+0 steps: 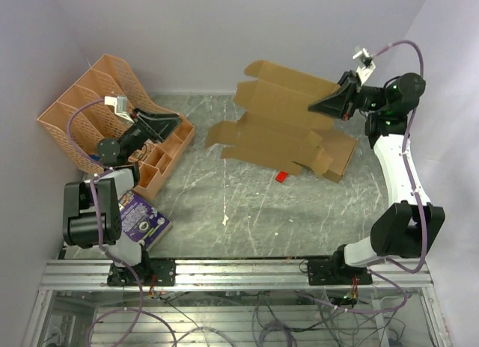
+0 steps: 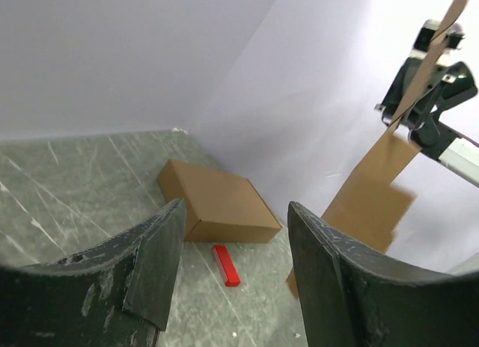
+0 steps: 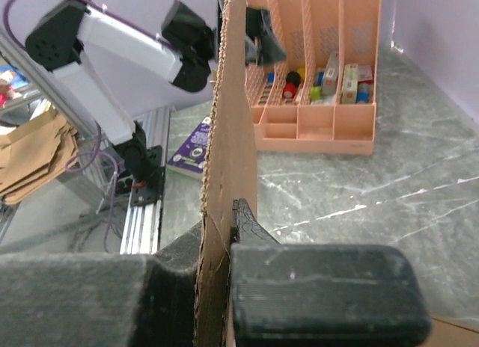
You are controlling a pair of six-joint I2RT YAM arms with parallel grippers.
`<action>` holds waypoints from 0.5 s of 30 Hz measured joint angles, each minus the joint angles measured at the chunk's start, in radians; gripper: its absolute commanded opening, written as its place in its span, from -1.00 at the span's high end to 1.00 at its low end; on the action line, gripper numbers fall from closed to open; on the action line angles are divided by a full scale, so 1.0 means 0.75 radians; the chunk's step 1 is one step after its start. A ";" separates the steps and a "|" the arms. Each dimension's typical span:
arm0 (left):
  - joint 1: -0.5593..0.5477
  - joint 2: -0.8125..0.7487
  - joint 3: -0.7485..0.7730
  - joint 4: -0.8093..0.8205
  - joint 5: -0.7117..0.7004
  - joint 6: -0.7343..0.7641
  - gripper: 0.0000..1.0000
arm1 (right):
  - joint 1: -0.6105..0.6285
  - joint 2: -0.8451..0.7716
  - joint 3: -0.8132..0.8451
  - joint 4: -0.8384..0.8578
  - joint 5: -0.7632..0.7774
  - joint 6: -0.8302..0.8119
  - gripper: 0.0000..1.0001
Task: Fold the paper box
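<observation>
Top view: the paper box (image 1: 273, 126) is a flat die-cut sheet, flaps out, over the far-right of the table (image 1: 247, 212), abt 1 o'clock from centre. The R gripper (image 1: 323, 104) is clamped on the sheet's 3 o'clock edge. The sheet's near-right corner overlaps a ready-made brown box (image 1: 338, 158). A small red piece (image 1: 281, 176) lies at the sheet's 6 o'clock edge. The L gripper (image 1: 171, 125) sits at 10 o'clock by the pink organizer (image 1: 105, 93), well apart from the sheet. A purple packet (image 1: 144, 218) lies at 8 o'clock, beside the L arm.

L wrist cam adds that the sheet hangs lifted and tilted. Can't tell if its low end touches the table. The brown box is closed and lies flat, w/ the red piece near it. L jaws stand apart, nothing between them.

R wrist cam: the sheet is edge-on and upright, pinched betw. both pads (image 3: 322, 287). The organizer's slots hold small items, too small to name.

Room: an open stretch of table runs from centre toward 6 o'clock. The walls (image 1: 224, 33) close in at 12 and 3 o'clock, near the sheet's far edges.
</observation>
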 measured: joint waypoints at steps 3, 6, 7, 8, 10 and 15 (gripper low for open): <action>-0.035 0.052 -0.003 -0.005 -0.001 -0.011 -0.39 | -0.005 0.054 0.124 0.198 0.016 0.253 1.00; -0.111 0.060 -0.001 -0.002 0.000 -0.006 -0.40 | -0.006 0.095 0.261 0.347 0.035 0.456 1.00; -0.128 0.062 0.003 -0.001 0.000 -0.006 -0.39 | -0.006 0.105 0.305 0.382 0.044 0.510 1.00; -0.147 0.067 0.009 0.000 0.000 -0.005 -0.39 | -0.006 0.112 0.338 0.406 0.051 0.548 1.00; -0.201 0.092 0.034 0.001 -0.001 -0.004 -0.39 | -0.007 0.126 0.414 0.451 0.071 0.632 1.00; -0.357 0.152 0.109 -0.001 -0.002 -0.002 -0.43 | -0.007 0.139 0.510 0.522 0.107 0.762 1.00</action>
